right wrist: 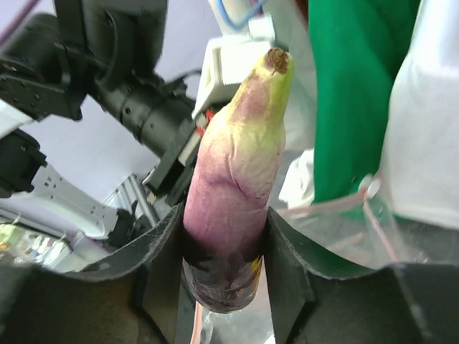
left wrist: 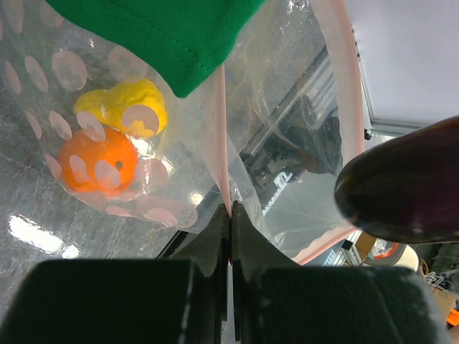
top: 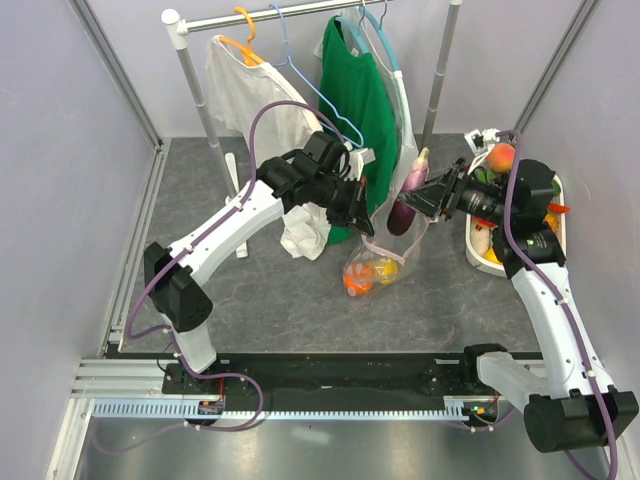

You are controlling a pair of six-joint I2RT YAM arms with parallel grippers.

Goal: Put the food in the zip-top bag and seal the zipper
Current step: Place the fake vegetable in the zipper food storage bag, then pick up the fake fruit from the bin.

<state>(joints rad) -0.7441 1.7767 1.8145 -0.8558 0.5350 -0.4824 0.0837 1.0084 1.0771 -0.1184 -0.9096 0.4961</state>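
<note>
The clear zip-top bag (top: 385, 250) with pink dots hangs open above the table. My left gripper (top: 368, 222) is shut on its pink zipper strip (left wrist: 224, 136) and holds it up. A yellow fruit (left wrist: 128, 106) and an orange fruit (left wrist: 97, 162) lie in the bag's bottom, also seen from above (top: 372, 273). My right gripper (top: 428, 197) is shut on a purple eggplant (right wrist: 238, 179) with a pale green tip. The eggplant (top: 408, 192) is held upright over the bag's mouth, its dark end showing in the left wrist view (left wrist: 405, 183).
A white oval basket (top: 490, 245) with more toy food stands at the right by the right arm. A rail (top: 300, 12) at the back holds a green shirt (top: 355, 100) and white garments (top: 255, 95), which hang close behind the bag. Purple walls enclose the table.
</note>
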